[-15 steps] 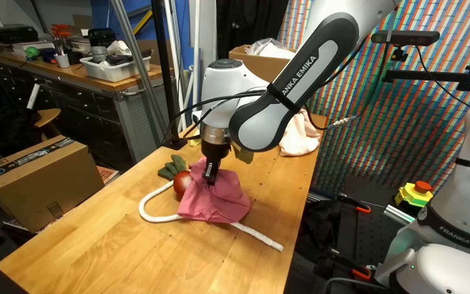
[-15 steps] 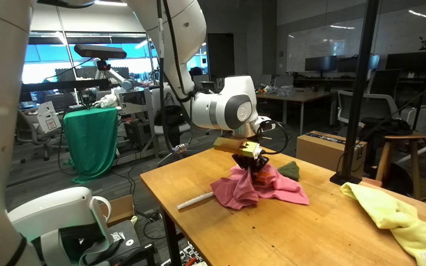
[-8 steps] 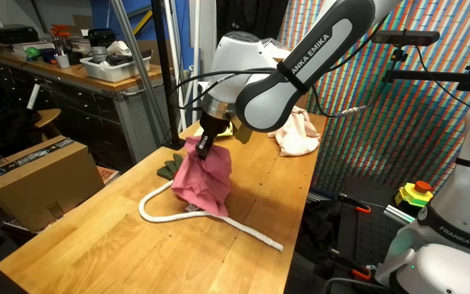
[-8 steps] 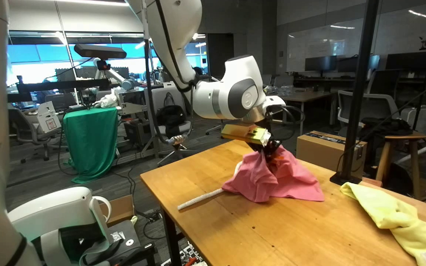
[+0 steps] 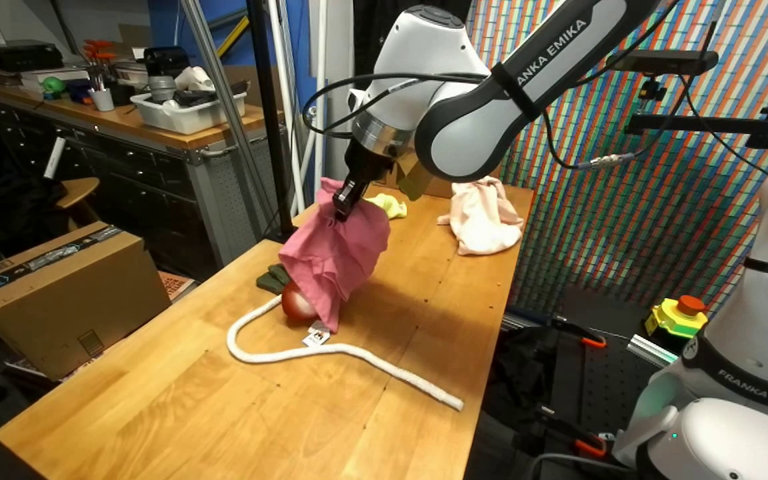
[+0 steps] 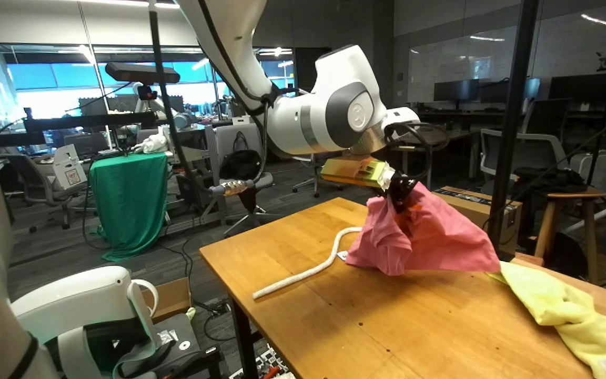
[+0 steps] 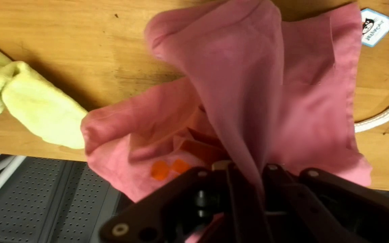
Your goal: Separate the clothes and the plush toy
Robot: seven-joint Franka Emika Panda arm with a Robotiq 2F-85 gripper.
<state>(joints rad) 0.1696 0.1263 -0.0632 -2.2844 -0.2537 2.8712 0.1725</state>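
Separating red plush toy (image 5: 296, 305) from pink cloth (image 5: 339, 260) looks like the step in hand. In an exterior view, left to right: toy near left edge of desk (image 5: 157, 407); pincer (image 5: 342, 213) clamped on pink cloth, lower end masking toy's right side, contact unclear; yellow cloth (image 5: 391, 206) toward far edge; peach cloth (image 5: 484, 223) near far right corner. Next probably: lift pink cloth away, release beside peach cloth.

1 pink woven cloth (image 5: 341, 252): hanging, gathered at top, partly hiding 1 red, round plush toy with green leaves (image 5: 295, 304). 1 yellow cloth (image 6: 562, 305): lying folded. 1 pale pink cloth (image 5: 487, 221): heaped, well apart from toy.
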